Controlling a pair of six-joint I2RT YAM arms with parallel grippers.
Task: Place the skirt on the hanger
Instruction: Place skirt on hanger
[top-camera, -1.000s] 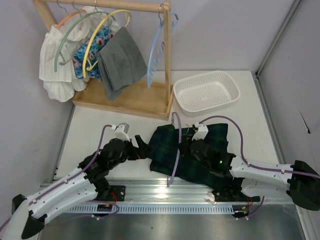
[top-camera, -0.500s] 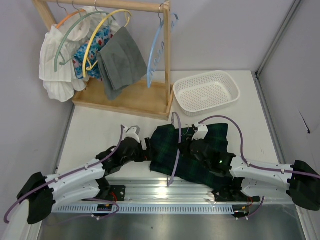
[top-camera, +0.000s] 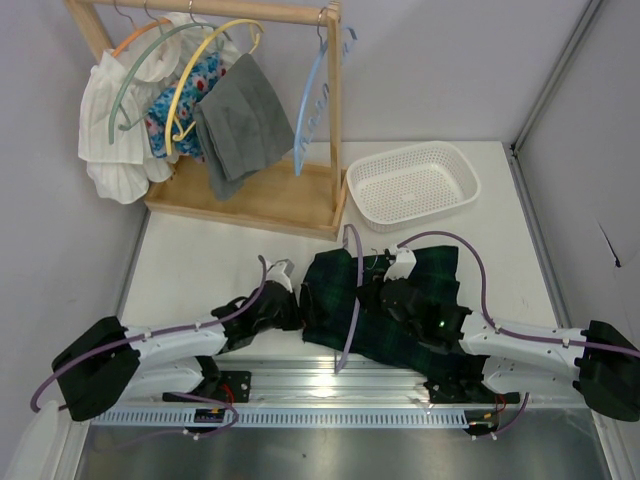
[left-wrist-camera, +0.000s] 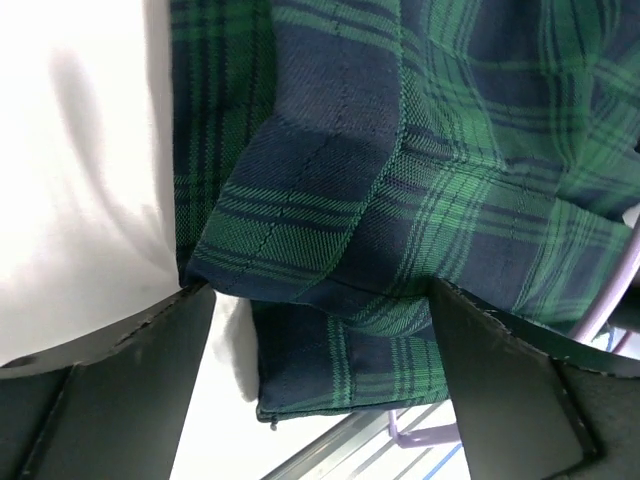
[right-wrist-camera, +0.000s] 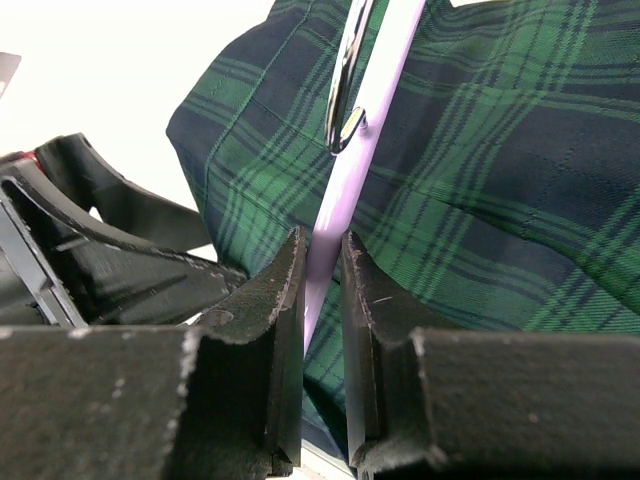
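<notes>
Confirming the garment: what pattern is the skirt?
The skirt is green-and-navy plaid; clearest from left wrist.

Hanger (top-camera: 352, 300) on skirt (top-camera: 325, 290), skirt on table (top-camera: 200, 270) (basket (top-camera: 410, 190) behind, rack (top-camera: 250, 200) behind-left).

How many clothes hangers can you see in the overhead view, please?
5. Four hang on the wooden rack: orange, green, yellow and blue. A lavender one lies across the plaid skirt, pinched by the right tool. The hung clothes may hide more.
</notes>
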